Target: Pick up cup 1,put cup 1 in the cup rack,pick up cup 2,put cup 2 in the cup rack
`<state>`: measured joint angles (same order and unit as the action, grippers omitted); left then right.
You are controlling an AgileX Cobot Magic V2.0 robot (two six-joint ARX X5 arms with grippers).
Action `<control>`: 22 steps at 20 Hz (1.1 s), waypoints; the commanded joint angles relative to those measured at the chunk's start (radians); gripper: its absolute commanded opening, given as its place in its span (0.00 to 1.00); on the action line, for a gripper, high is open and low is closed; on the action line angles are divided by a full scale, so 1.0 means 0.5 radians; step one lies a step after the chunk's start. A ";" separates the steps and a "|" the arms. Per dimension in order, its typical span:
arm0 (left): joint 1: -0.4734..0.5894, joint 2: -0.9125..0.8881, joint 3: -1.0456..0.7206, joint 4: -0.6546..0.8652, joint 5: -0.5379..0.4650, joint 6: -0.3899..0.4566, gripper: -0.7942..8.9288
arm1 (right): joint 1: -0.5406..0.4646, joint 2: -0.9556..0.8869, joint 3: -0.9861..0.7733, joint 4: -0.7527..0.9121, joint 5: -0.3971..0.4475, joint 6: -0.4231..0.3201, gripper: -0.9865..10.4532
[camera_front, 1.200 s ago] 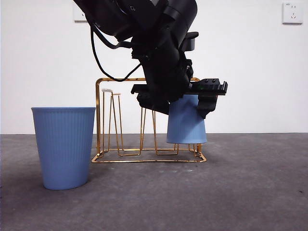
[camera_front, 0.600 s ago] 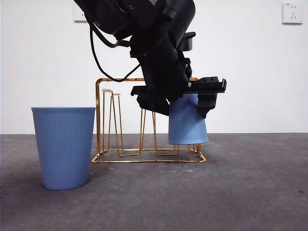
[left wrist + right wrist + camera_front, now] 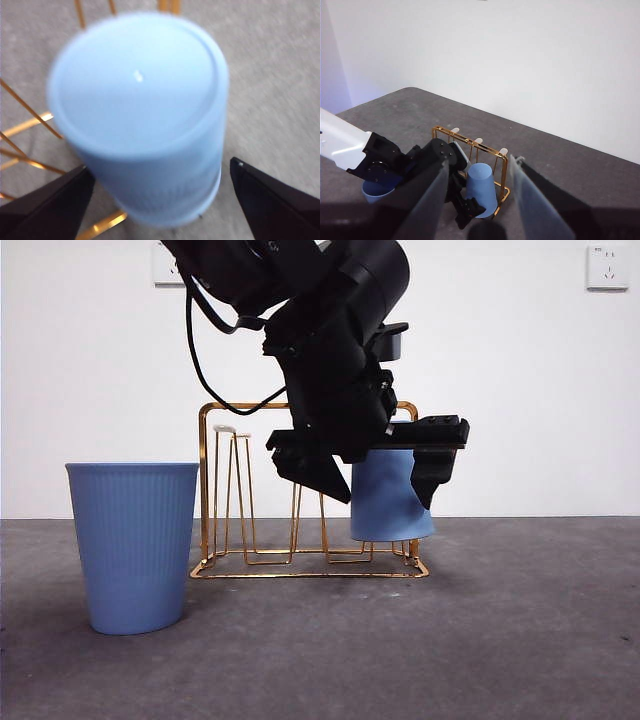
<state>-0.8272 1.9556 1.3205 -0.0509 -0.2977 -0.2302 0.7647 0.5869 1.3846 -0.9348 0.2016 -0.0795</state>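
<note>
While left end effector (image 3: 372,475) spread around inverted cup 1 (image 3: 390,502), cup rack (image 3: 240,490) prong hidden; right end effector (image 3: 475,200) blurred, apart.

A plain white wall (image 3: 520,390) rises behind the dark grey table (image 3: 500,640), with a white socket (image 3: 608,267) high on it.

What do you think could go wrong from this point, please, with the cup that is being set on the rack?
1. The upside-down cup leans slightly on the cup rack; it may slip off its prong and topple when the left gripper pulls away.
2. The left gripper's open jaws sit close on either side of the cup, so retreating at an angle could drag it along.
3. The second cup stands almost against the rack's end, so a shifted rack could bump it.
</note>
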 commanded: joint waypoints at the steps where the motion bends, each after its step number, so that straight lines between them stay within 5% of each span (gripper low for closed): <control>1: 0.003 0.057 -0.050 -0.079 0.087 -0.083 0.54 | 0.001 -0.002 -0.017 0.013 0.000 -0.010 0.28; 15: -0.031 0.005 0.027 -0.587 0.230 -0.114 0.54 | 0.001 -0.002 -0.017 0.014 0.001 -0.059 0.28; 22: -0.095 -0.358 0.061 -0.935 0.432 -0.124 0.54 | 0.001 -0.002 -0.017 0.012 0.001 -0.056 0.28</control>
<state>-0.8711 1.7763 1.3518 -0.5159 -0.0845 -0.2829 0.7650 0.5869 1.3842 -0.9348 0.2020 -0.1020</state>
